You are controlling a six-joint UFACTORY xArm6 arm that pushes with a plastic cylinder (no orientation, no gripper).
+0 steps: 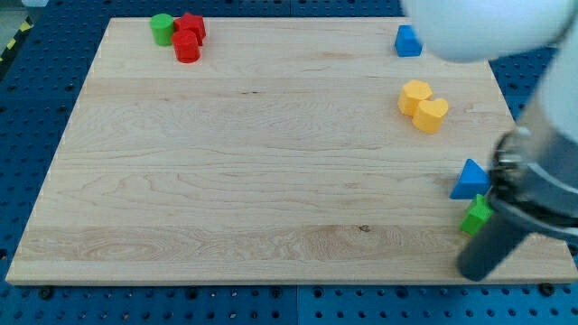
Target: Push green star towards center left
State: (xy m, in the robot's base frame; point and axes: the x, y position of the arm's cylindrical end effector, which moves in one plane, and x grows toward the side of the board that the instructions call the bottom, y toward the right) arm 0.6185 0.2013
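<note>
barely started tbh: green star (pixel 475 215) sits just under the blue triangle (pixel 470 180), way off from centre left, my tip (pixel 473 269) (plain rod, no claw) just below it

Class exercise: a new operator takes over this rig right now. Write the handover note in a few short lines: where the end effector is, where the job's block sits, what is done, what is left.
End effector: my tip is down on the board near the view's bottom right corner, just below the green star.
Green star: at the view's right edge, partly hidden behind the rod, directly below a blue triangular block.
Done: nothing visible; the star is far from center left.
Left: get to the star's right side and push it across the board toward the view's left, probably steering clear of the blue block.
</note>
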